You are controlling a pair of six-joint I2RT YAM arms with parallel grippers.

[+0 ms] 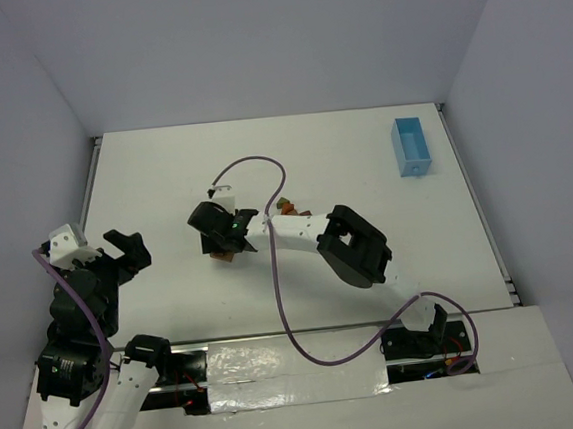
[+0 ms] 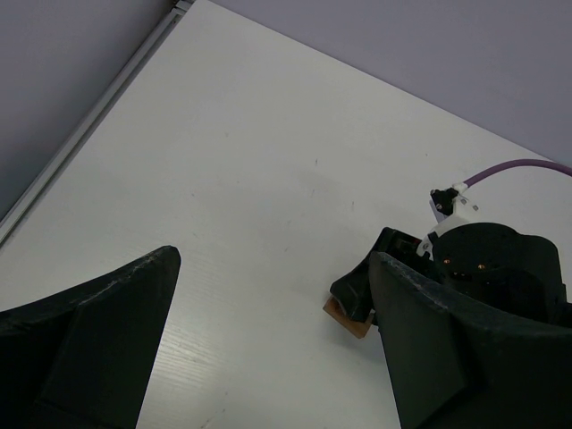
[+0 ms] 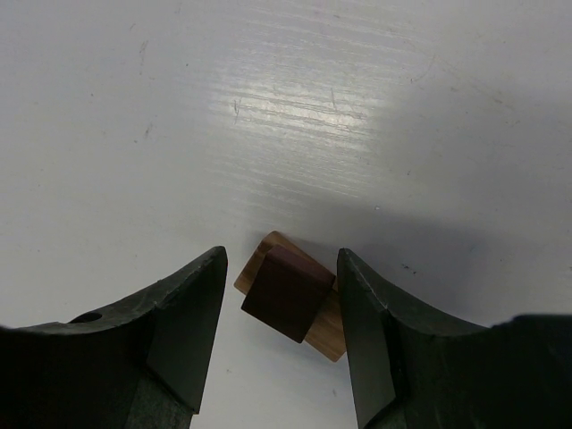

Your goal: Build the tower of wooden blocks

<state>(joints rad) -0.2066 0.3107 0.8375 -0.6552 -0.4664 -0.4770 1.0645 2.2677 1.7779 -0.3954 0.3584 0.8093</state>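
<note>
Your R gripper (image 3: 280,256) half open, no grip, astride dark red-brown wood cube (image 3: 288,293) atop tan wood block (image 3: 329,338) | likely light, stiff, slick; tips easy | pinch its flat sides

Robotics lab cell, white table (image 1: 312,162), plain grey walls (image 1: 252,47), purple cable (image 1: 278,296)

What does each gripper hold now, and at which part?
Nothing, it seems. The left gripper is open and empty; the right gripper flanks the dark red cube, a gap showing.
</note>
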